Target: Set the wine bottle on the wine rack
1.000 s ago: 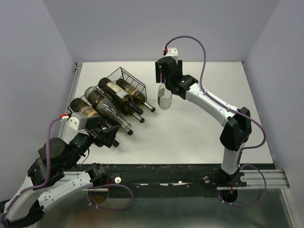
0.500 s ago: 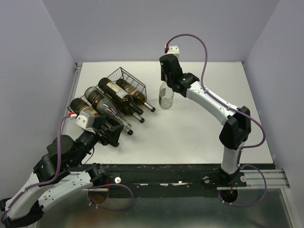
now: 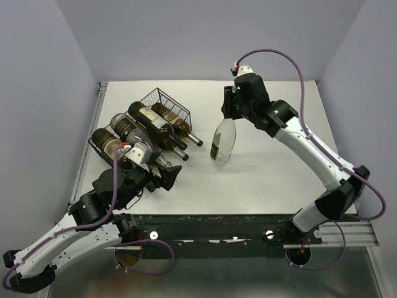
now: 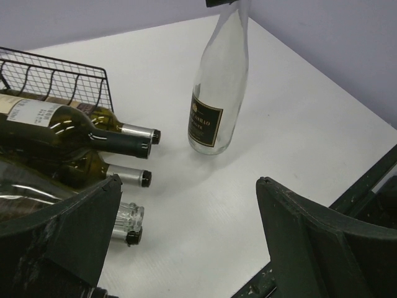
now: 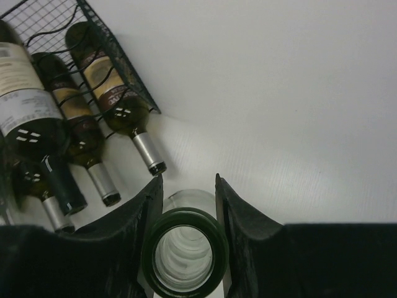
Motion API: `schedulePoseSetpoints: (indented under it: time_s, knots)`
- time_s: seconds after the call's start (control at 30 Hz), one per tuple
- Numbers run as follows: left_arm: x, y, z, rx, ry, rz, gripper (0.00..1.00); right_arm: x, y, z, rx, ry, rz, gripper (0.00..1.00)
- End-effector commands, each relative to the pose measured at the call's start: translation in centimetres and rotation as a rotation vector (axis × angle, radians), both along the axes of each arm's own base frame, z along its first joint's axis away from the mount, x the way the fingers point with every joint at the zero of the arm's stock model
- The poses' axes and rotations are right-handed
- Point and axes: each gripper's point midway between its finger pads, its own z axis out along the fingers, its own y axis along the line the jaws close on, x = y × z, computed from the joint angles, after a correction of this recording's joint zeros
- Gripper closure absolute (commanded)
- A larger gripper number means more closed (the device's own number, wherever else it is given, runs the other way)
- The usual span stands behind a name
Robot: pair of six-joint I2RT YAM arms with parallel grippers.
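Now, clear bottle, black label, right of the rack. Right gripper clamps its neck; left gripper gapes.

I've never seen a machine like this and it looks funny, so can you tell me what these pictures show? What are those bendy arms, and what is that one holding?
They are two robot arms bolted to the near edge of a white table. One picture looks down from above. The other two come from small cameras on each arm's wrist, so you see its own fingers up close. Each arm ends in a two-finger pincher called an end effector. The right end effector is shut on the neck of a clear bottle, which leans a little. The left end effector is open and holds nothing. On the table sits a black wire wine rack with several dark bottles lying in it, necks sticking out.
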Motion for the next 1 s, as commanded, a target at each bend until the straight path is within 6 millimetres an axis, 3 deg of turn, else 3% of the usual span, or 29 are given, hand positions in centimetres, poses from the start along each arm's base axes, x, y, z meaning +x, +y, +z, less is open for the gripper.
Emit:
schedulePoseSetpoints:
  time_s: [0.0, 0.2, 0.27, 0.43, 0.57, 0.7, 0.97]
  knots:
    - [-0.6, -4.0, 1.0, -0.11, -0.036, -0.15, 0.01, -5.6, 1.1, 5.2, 0.22, -0.01, 0.18, 0.99]
    - [-0.8, -7.7, 1.1, -0.175, 0.001, -0.264, 0.01, -12.1, 2.9, 6.3, 0.34, 0.024, 0.485, 0.99]
    - [-1.2, -9.1, 0.9, -0.179, 0.027, -0.323, 0.01, -13.2, 2.9, 6.5, 0.352, 0.001, 0.543, 0.99]
    - [-1.9, -12.4, -0.9, -0.186, 0.132, -0.439, 0.01, -14.7, 3.0, 5.7, 0.353, 0.013, 0.609, 0.99]
    - [-2.6, -14.5, -2.6, -0.188, 0.204, -0.53, 0.01, -16.4, 3.7, 6.7, 0.393, -0.013, 0.702, 0.99]
    - [-3.1, -15.7, -3.6, -0.178, 0.246, -0.584, 0.01, -17.7, 3.9, 8.0, 0.413, -0.053, 0.777, 0.99]
    - [-3.5, -16.7, -3.5, -0.165, 0.211, -0.652, 0.01, -20.7, 3.9, 10.9, 0.467, -0.134, 0.934, 0.99]
